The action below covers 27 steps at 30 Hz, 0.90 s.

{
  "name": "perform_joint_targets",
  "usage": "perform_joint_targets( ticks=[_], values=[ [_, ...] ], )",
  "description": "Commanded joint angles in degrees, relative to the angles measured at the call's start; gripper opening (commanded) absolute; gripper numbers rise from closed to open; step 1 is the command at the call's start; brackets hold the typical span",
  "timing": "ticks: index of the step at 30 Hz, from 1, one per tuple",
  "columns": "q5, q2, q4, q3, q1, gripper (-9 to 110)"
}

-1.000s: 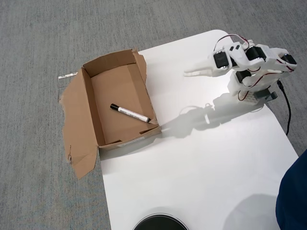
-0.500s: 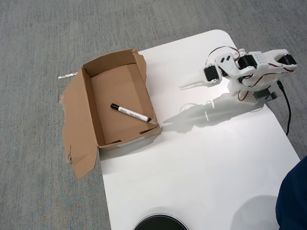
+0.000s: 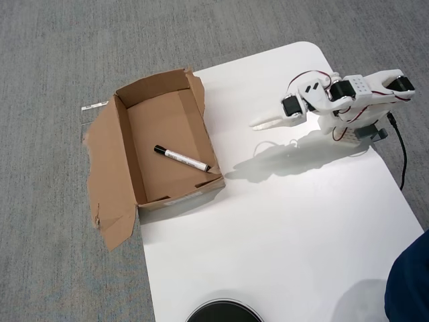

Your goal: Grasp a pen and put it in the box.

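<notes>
Seen from overhead, the pincer [image 3: 258,124] hangs above the white table [image 3: 281,221] with nothing between its fingers, well apart from the box [image 3: 110,171]. The pen [image 3: 181,158] lies flat on the floor of the box, black cap toward the left.

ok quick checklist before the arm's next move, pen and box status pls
1. Pen inside the box: ok, it lies diagonally on the box floor.
2. Gripper free of the pen: ok, it is over the table, well right of the box.
3. Gripper open or shut: cannot tell.
4. Box upright, opening up: ok.
5. Dark round object at the table's bottom edge clear of the arm: ok.
</notes>
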Motion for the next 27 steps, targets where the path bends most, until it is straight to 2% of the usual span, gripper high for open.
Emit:
perform_joint_targets(
  ticks=[1, 12, 22, 27],
  values=[
    [1.4, 3.6, 0.4, 1.5, 0.0, 12],
    [1.1, 3.6, 19.8, 1.5, -0.1, 13],
    [1.5, 3.6, 22.8, 1.5, -0.5, 12],
    [1.5, 3.6, 28.3, 0.9, -0.5, 12]
  ],
)
